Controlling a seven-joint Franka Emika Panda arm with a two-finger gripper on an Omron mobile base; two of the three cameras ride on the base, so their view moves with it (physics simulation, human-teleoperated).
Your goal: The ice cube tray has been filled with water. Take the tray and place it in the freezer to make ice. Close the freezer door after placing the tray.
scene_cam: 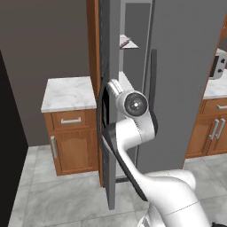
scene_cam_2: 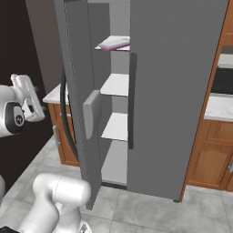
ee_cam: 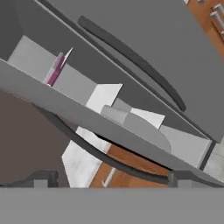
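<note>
I find the ice cube tray [scene_cam_2: 113,43] shelved in the freezer [scene_cam_2: 116,132]; pincer [ee_cam: 109,181] spread empty; next, push the freezer door [scene_cam_2: 79,100] closed.

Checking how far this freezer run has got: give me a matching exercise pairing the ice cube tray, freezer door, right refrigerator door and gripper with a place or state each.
Things:
1. ice cube tray
2. freezer door
3. right refrigerator door
4. gripper

States:
A. shut, with a long dark vertical handle
B. open, holding nothing
C. lying on the top freezer shelf
D. swung open, edge-on to the base cameras

Pairs: 1-C, 2-D, 3-A, 4-B
</note>
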